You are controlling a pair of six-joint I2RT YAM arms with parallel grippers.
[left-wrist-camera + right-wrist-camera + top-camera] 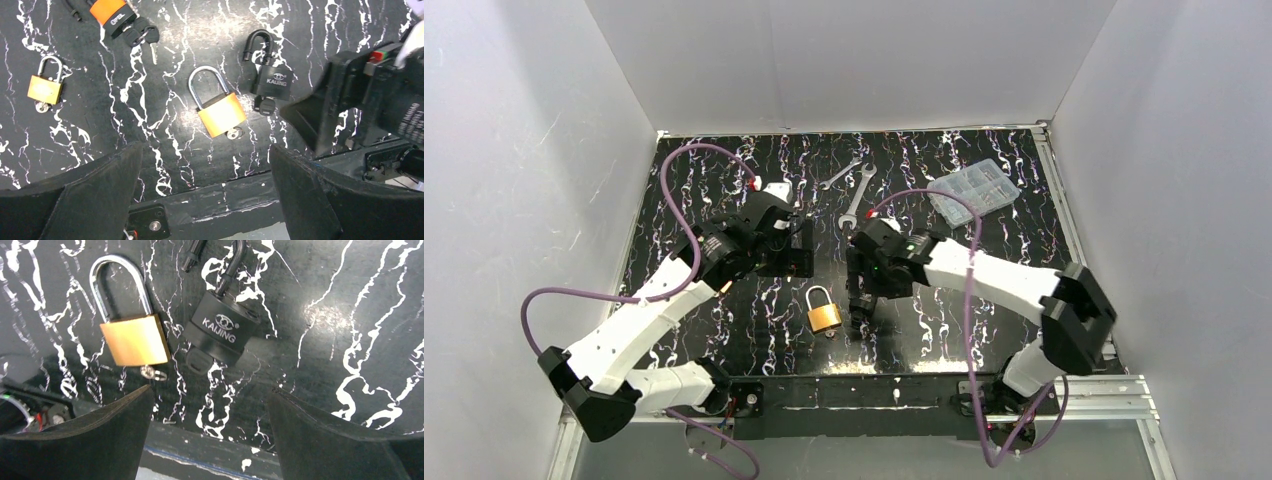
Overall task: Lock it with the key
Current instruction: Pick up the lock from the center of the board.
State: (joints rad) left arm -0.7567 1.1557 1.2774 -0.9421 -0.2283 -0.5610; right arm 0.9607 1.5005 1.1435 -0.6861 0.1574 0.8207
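A brass padlock [824, 311] lies at the table's front middle with its shackle shut and a key [233, 133] in its base. It also shows in the left wrist view [221, 114] and the right wrist view [134, 339]. A black padlock [225, 327] lies right of it, shackle swung open, with a black key head [197, 361] at its base; it shows in the left wrist view too [272, 81]. My right gripper [861, 303] hovers open over the black lock, empty [210, 390]. My left gripper [792, 250] is open and empty, behind the brass lock [205, 150].
A small brass padlock [45, 88] and an orange-and-black padlock [112, 12] with keys [145, 36] lie left of the brass one. Two wrenches [854, 190] and a clear parts box [972, 190] sit at the back. White walls surround the table.
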